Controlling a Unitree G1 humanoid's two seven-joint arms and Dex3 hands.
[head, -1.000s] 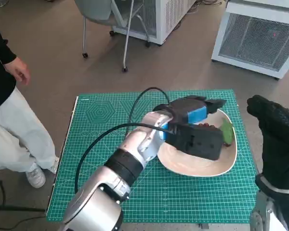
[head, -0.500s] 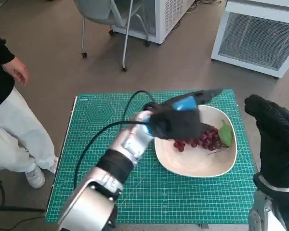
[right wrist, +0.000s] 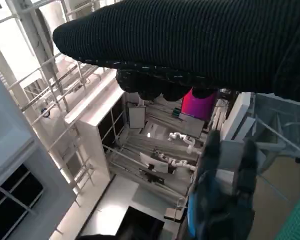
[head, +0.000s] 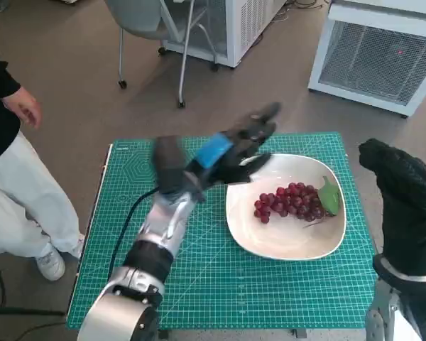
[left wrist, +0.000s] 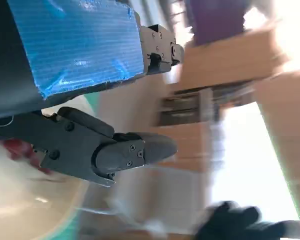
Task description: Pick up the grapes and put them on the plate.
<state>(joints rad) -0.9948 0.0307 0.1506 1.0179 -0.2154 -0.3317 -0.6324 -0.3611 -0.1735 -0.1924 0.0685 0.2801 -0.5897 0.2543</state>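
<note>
Head view, one grapes (head: 290,202) bunch, one plate (head: 284,241), two hands

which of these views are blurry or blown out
Head view: the left hand is smeared by motion blur, while the grapes and plate are sharp. Left wrist view: background streaked and washed out by glare, fingers fairly crisp. Right wrist view: glove dark, ceiling area overexposed.
</note>
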